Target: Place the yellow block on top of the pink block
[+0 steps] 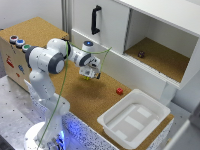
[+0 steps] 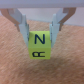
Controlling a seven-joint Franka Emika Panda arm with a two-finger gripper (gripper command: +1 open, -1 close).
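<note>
1. Yellow block (image 2: 40, 45) – a small cube with black letters on its faces – sits clamped between the two fingers of the claw (image 1: 89, 73).
2. Claw and cube hang above the cork table (image 1: 80, 95), clear of its surface.
3. Pink block (image 1: 119, 91) rests on the cork at about four o'clock from the claw – well apart, near a white tub (image 1: 107, 121).

even, bright light fills the exterior view, which is soft and low in detail; a blue glow shows at the arm's base. the wrist view is blurry, its upper edge washed pale.
</note>
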